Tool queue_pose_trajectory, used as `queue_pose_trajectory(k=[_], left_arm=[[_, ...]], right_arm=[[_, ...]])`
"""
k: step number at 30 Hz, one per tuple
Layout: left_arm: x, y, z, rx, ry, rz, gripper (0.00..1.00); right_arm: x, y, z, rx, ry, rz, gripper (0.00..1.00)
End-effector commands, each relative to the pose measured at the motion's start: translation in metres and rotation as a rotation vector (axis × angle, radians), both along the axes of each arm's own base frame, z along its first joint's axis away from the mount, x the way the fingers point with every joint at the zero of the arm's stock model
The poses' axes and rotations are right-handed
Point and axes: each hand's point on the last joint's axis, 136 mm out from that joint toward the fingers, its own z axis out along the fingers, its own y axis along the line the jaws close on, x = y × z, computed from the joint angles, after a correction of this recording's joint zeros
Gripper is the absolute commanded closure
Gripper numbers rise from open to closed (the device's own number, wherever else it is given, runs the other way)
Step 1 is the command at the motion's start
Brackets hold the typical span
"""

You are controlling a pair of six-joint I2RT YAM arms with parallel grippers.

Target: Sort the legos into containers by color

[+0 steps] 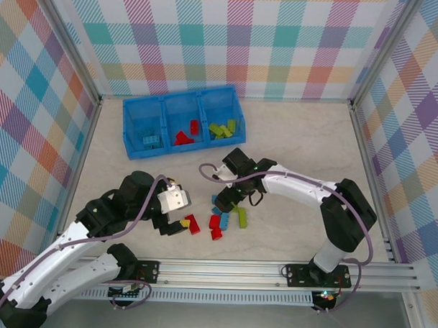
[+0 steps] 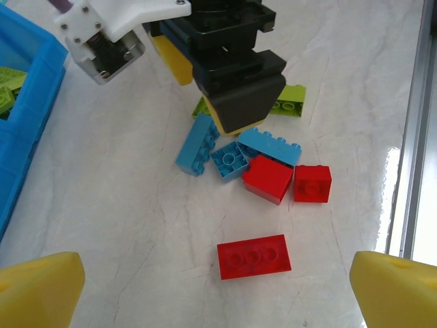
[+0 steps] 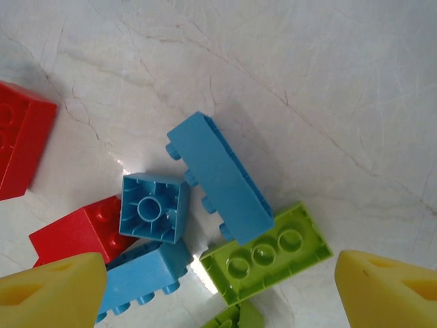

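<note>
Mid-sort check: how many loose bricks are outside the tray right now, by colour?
Red bricks: 3
Light blue bricks: 3
Lime green bricks: 2
Total: 8 loose

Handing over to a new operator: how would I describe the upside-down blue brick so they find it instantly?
Below the blue tray in the top view lies a loose pile beneath the right tool. Mid-pile sits a square light blue brick, beside a long blue one. It lies hollow side up, a round tube showing.
</note>
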Motion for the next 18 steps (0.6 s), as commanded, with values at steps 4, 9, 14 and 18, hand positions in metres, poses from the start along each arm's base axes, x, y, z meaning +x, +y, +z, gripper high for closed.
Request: queue_pose_trajectory(k=[4,9,14,18], left_arm=[[-0.005,-0.008,-0.007,-0.050,0.028,-0.015,0.00],[-0.001,-0.008,-0.012,-0.036,0.017,-0.013,0.00],[-0.001,-0.011,-0.017,-0.033,0.026,-0.024,0.00],[-0.001,-0.012,-0.018,-0.029,0.028,-0.030,0.00]], right_arm=[[0.014,-0.009,-0.004,-0.042,-0.028,-0.038,0.22],[0.001,-0.025,-0.024,-0.102,0.082,-0.144,0.25],[-0.001,-0.021,-0.035,-0.063,0.117,-0.219,0.11],[0.007,-0.018,-0.046,-0.055,0.128,-0.321,0.15]])
